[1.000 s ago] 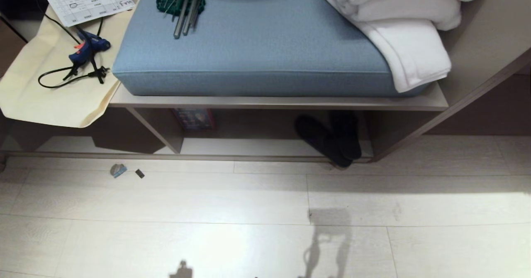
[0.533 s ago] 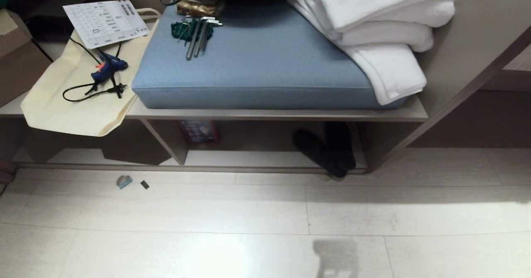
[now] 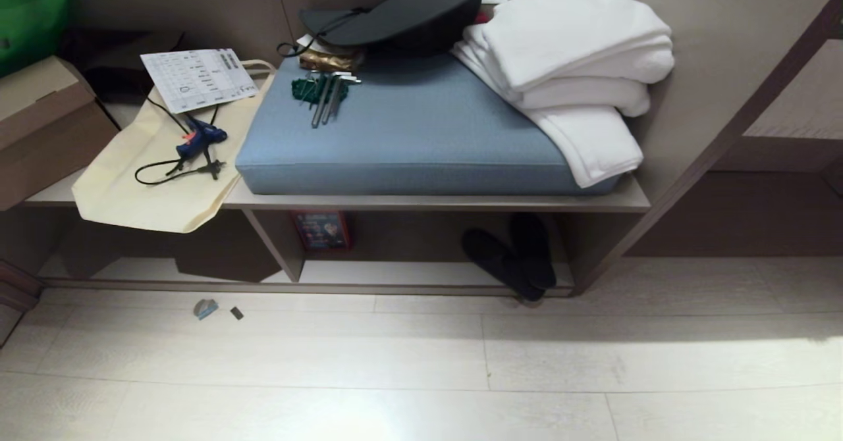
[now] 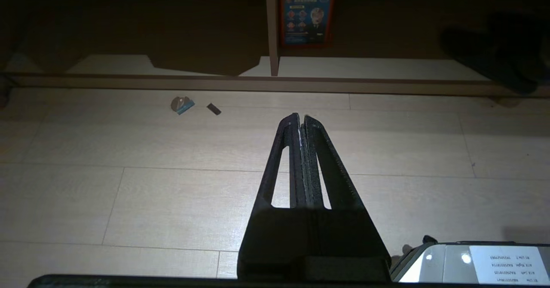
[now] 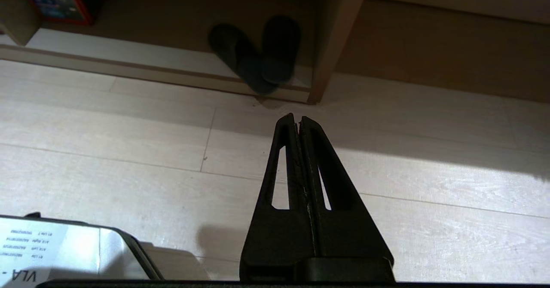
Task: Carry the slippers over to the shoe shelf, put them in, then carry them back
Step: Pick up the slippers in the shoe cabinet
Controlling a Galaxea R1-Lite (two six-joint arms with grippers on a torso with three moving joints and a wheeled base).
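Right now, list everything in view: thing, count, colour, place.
slippers: two, dark in shadow, overlapping, right compartment of shoe shelf
cushion: one, blue, shelf top
towels: white stack, cushion's right end
hex keys: several, metal, on cushion
cap: one, dark, behind cushion
tote bag: one, cream, shelf top left
glue gun: one, blue, on bag
paper sheet: one, white, on bag
box: one, red, by divider
left gripper: shut, above floor
right gripper: shut, above floor
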